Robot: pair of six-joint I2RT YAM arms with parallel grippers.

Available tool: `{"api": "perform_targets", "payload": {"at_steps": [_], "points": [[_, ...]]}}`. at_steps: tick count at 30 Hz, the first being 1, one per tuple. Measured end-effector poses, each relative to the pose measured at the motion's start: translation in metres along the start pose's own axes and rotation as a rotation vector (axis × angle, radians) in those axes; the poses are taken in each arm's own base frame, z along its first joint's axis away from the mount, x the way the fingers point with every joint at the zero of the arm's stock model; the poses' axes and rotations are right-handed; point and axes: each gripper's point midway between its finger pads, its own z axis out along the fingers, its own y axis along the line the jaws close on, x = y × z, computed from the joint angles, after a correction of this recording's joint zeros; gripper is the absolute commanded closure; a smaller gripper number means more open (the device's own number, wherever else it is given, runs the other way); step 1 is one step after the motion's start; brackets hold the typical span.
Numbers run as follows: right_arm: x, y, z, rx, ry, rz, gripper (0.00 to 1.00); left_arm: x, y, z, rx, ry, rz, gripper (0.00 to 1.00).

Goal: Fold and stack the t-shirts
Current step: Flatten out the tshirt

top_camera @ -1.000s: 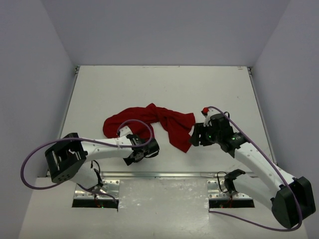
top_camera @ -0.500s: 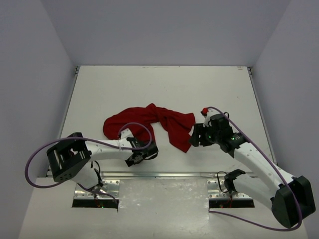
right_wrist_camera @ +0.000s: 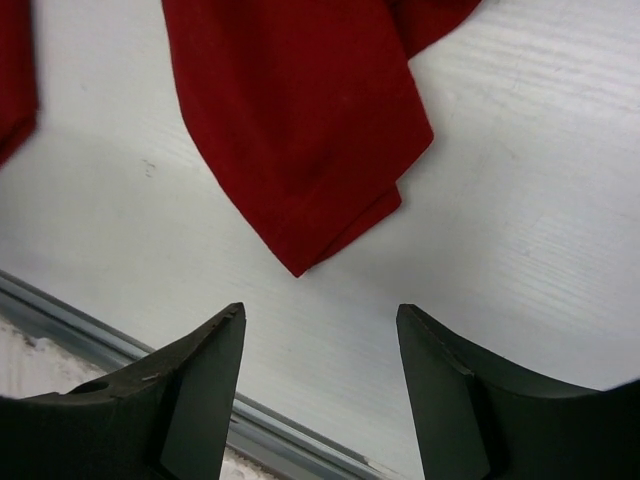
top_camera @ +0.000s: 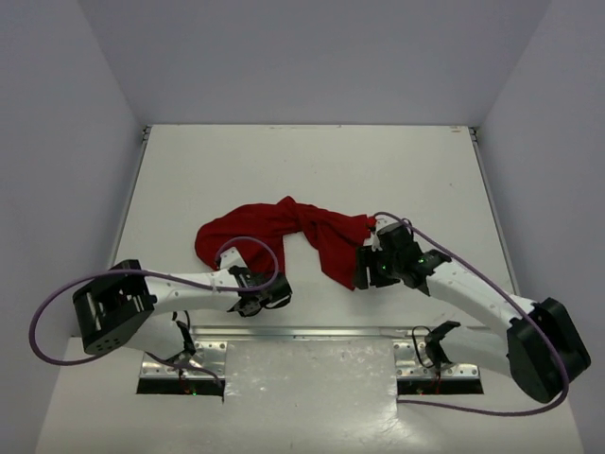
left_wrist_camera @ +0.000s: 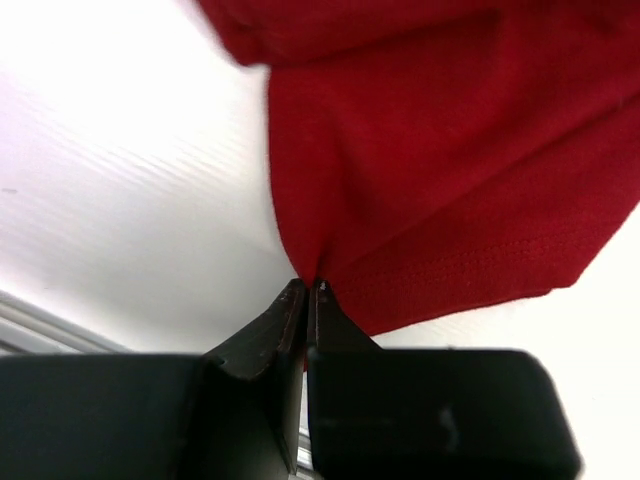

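Handling a soft, light, limp thing: the dark red t-shirt (top_camera: 284,230) is lying bunched and twisted on the worktop (top_camera: 312,161), around the middle and slightly toward the near side, between your two arms. It has no stiffness, so I'm expecting it to sag and fold wherever it is hanging unsupported. It isn't fragile and the knit isn't looking slippery, but thin layers are likely to slide out of a shallow pinch.

Your left gripper (left_wrist_camera: 306,290) is pressed together and pinching a small peak of cloth right at its fingertips, beside a stitched hem running off to the right in the left wrist view. That hold is looking thin, just the tip of a fold.

Your right gripper (right_wrist_camera: 320,312) is spread wide and hovering over the near-right pointed corner of the shirt, holding nothing. The corner is lying flat just beyond the fingers, touching neither.

Going for hems and corners is making sense, since the stitched edge is the thickest, firmest bit. Holding two well-apart points on one edge is probably what's needed for lifting and spreading it flat. Sleeve or bottom hem at each corner: cannot tell, too crumpled.
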Motion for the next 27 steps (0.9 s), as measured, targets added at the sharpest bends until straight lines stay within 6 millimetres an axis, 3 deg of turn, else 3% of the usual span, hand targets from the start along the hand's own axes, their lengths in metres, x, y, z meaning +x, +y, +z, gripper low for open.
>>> {"api": "perform_targets", "payload": {"at_steps": [3, 7, 17, 20, 25, 27], "points": [[0.019, 0.002, 0.015, 0.062, 0.068, -0.022, 0.40, -0.010, 0.014, -0.003, -0.021, -0.019, 0.001, 1.00], [0.031, -0.002, 0.028, 0.132, 0.096, -0.006, 0.41, -0.022, 0.014, -0.011, 0.013, -0.037, -0.019, 1.00], [0.010, 0.002, 0.051, 0.196, 0.021, 0.050, 0.47, -0.024, 0.013, -0.012, 0.029, -0.043, 0.029, 1.00], [0.006, 0.004, 0.055, 0.201, 0.013, 0.052, 0.67, -0.024, 0.013, -0.012, 0.030, -0.043, 0.036, 1.00], [0.006, 0.006, 0.058, 0.229, 0.015, 0.035, 0.79, -0.025, 0.014, -0.012, 0.032, -0.044, 0.046, 1.00], [0.011, 0.007, 0.054, 0.243, 0.024, 0.015, 0.94, -0.026, 0.014, -0.014, 0.038, -0.047, 0.045, 1.00]]}}
